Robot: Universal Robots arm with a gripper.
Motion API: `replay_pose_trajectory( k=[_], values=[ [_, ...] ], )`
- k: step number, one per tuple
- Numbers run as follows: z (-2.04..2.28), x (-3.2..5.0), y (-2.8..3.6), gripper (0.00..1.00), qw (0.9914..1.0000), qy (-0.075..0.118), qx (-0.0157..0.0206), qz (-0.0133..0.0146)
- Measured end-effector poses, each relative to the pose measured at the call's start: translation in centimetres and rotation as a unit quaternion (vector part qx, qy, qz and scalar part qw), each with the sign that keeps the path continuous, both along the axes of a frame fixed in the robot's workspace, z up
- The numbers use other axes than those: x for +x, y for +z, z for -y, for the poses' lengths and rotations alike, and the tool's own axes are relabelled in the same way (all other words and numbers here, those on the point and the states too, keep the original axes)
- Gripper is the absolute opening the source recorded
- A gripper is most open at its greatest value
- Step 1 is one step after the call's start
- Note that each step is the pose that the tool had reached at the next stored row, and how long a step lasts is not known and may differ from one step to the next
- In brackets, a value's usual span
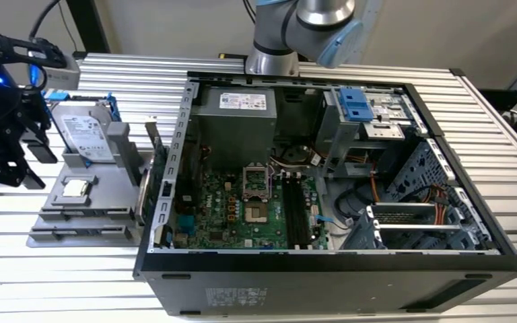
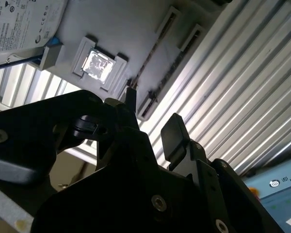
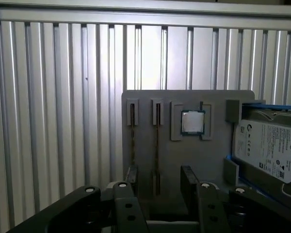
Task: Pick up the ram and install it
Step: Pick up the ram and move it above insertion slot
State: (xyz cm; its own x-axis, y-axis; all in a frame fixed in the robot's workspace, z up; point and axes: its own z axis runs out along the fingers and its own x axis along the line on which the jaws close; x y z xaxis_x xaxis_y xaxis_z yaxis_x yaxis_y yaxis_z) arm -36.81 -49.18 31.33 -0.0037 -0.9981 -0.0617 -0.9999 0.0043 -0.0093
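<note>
Gripper [image 3: 159, 172] fingers, nearest my first wrist view, stand wide apart and empty above the grey tray [image 3: 208, 99]. One ram [image 3: 157, 141] sits edge-on in its tray slot, in line with the gap; a second stick [image 3: 132, 131] lies beside it.

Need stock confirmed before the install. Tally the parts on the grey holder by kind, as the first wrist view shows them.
ram sticks: 2
CPU: 1
hard drive: 1
Total: 4
</note>
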Motion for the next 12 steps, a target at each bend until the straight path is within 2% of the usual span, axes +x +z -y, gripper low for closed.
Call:
replay_pose_trajectory(
  k=[12],
  values=[
    [-0.12,0.0,-1.24,1.0,1.0,-0.001,-0.0001,0.0]
  ],
)
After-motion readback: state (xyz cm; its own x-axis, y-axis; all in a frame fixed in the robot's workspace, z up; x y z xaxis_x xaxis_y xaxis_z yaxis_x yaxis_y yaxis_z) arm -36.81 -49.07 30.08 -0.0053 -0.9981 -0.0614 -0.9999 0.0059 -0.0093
